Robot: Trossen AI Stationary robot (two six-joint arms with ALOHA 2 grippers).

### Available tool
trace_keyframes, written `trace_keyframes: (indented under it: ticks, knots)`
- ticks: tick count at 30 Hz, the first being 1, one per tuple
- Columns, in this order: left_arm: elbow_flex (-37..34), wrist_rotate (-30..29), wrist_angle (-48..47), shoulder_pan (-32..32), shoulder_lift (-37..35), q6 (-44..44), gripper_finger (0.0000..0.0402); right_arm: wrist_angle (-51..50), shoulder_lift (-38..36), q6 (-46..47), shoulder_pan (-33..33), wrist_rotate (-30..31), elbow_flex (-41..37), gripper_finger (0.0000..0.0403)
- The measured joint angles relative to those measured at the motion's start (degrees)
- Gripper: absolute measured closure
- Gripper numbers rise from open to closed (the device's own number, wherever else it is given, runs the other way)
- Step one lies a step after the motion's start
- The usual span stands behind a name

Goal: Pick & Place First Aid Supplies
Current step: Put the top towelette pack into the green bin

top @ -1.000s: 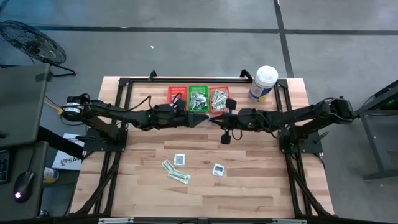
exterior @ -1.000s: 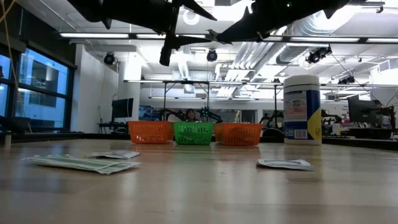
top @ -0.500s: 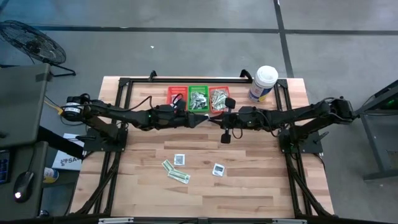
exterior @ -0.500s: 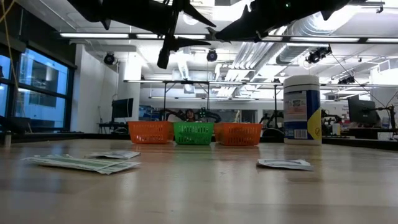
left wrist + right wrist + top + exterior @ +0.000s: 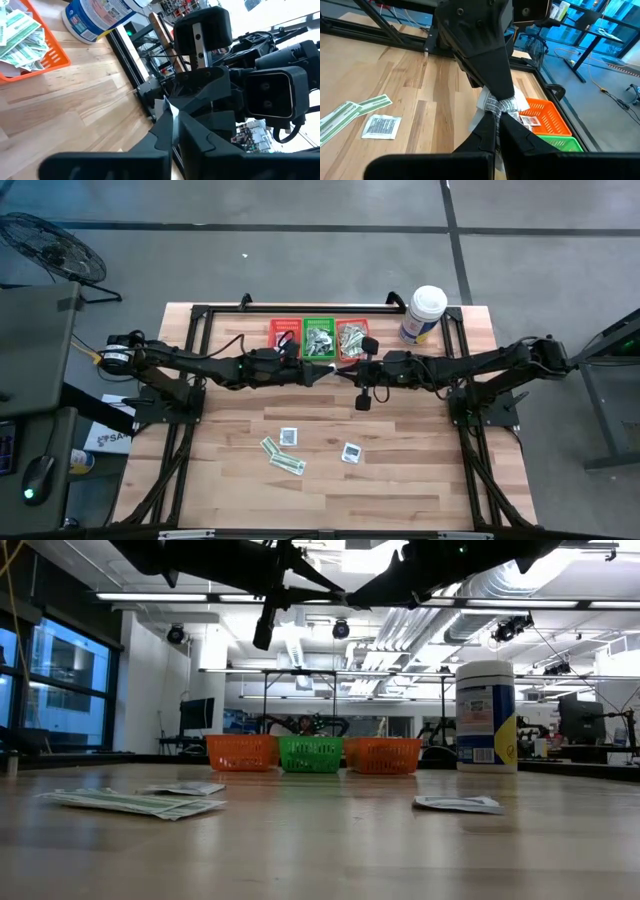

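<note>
My two grippers meet tip to tip in mid-air over the table's middle, just in front of the baskets. Between them is one white packet with dark print (image 5: 507, 104), seen edge-on in the left wrist view (image 5: 168, 107). My left gripper (image 5: 327, 372) comes in from the table's left and my right gripper (image 5: 343, 373) from the right, both shut on the packet. Two more white packets (image 5: 288, 436) (image 5: 351, 452) and two green-and-white strips (image 5: 272, 446) (image 5: 288, 464) lie flat on the wood nearer the front edge. My left gripper pinches the packet's edge (image 5: 168, 111) between its two fingers, about level, from the table's left. The packet is clear of the table. My right gripper pinches the packet's opposite part (image 5: 492, 107) between its two fingers, near level, from the table's right. The packet stands crumpled between the two sets of tips, and a white flap (image 5: 477, 119) hangs beside my fingers.
Three small mesh baskets stand in a row at the far side, red (image 5: 284, 335), green (image 5: 319, 338) and orange (image 5: 351, 337), all three holding packets. A big white tub (image 5: 424, 313) stands at the far right. Black frame rails (image 5: 200, 340) run along the table's sides.
My left gripper has shut: its fingers were spread around the packet and now close on it. Both arms have stayed where they were, and the packet stays in my right gripper.
</note>
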Motion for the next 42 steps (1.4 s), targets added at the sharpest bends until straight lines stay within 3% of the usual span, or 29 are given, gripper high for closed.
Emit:
trace_keyframes:
  ticks: [8, 16, 24, 32, 37, 42]
  knots:
    - [0.0, 0.0, 0.0, 0.0, 0.0, 1.2, 0.0398, 0.0, 0.0, 0.0, 0.0, 0.1, 0.0, 0.0389]
    - [0.0, 0.0, -0.5, 0.0, 0.0, 2.8, 0.04, -1.5, 0.0, 5.4, 0.2, -2.8, 0.0, 0.0277]
    - [0.0, -1.9, -10.1, 4.7, 0.0, 3.1, 0.0401, -13.0, -4.5, 13.8, 0.0, 3.3, 0.0, 0.019]
    - [0.0, 4.4, -18.4, 14.7, 0.0, 3.3, 0.0401, -20.0, -7.9, 19.6, 0.0, 5.2, 0.0, 0.0187]
    - [0.0, 8.9, -18.9, 21.1, 0.8, 6.2, 0.0402, -21.0, -7.9, 20.0, 0.0, 7.1, 0.0, 0.0185]
    - [0.0, 17.1, -15.7, 26.8, 5.0, 8.8, 0.0401, -21.3, -7.9, 20.4, 0.0, 11.4, 0.0, 0.0187]
